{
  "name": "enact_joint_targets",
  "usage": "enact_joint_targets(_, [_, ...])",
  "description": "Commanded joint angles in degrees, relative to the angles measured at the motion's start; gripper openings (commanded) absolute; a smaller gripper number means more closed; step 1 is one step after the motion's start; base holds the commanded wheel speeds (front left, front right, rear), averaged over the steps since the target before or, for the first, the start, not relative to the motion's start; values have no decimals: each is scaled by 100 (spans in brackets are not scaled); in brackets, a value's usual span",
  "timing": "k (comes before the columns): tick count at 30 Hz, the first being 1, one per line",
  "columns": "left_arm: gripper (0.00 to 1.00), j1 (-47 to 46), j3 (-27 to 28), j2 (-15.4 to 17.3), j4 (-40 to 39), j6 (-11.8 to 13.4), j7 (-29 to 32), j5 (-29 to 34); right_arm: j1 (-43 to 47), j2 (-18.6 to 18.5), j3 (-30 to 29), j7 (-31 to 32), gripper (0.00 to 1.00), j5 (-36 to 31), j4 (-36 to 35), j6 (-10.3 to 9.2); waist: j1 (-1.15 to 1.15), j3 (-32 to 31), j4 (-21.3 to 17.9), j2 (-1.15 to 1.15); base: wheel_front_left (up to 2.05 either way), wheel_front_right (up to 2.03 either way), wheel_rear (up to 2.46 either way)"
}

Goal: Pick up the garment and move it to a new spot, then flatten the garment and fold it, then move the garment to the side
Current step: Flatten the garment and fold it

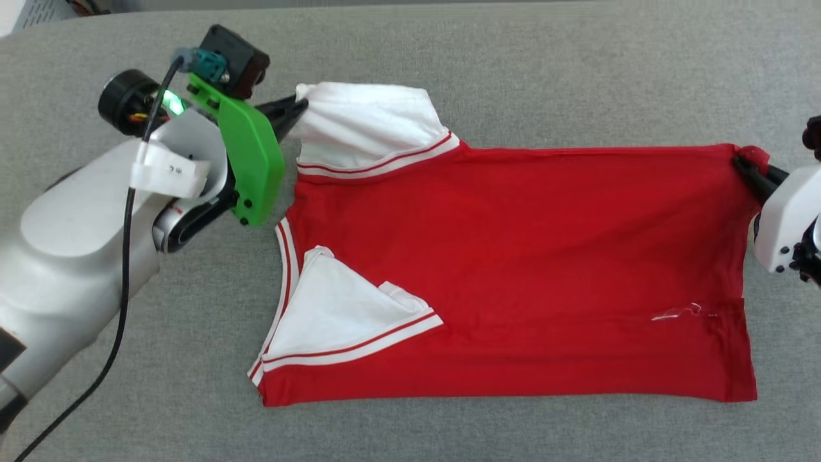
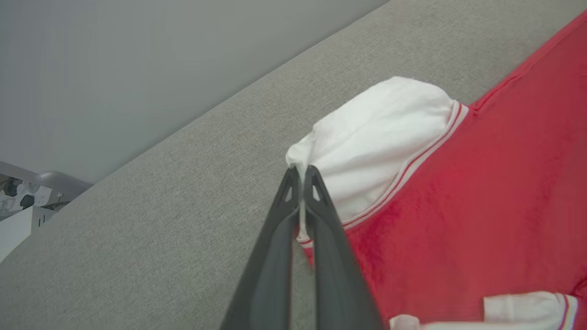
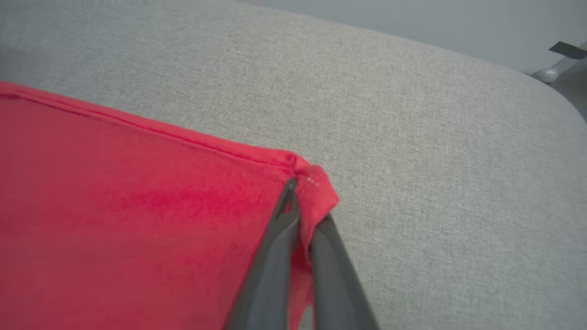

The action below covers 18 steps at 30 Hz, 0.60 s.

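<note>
Both pinching garment, left gripper sleeve, right gripper hem

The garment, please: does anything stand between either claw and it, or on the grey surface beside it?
Nothing visible does. The left claw pinches the garment by its white sleeve, the right claw by a red corner, and the grey surface around it bears nothing else.
</note>
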Motion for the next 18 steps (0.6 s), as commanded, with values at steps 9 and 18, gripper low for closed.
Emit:
enact_joint_targets(9, [0, 1036, -42, 649, -1117, 551, -97, -174, 844, 26, -116, -314, 0, 116, -173, -4, 0, -700, 14, 0, 0, 0, 0])
enact_joint_targets(18, [0, 2160, -99, 1122, -2030, 1097, -154, -343, 1722, 106, -215, -416, 0, 260, -386, -4, 0, -1000, 21, 0, 0, 0, 0])
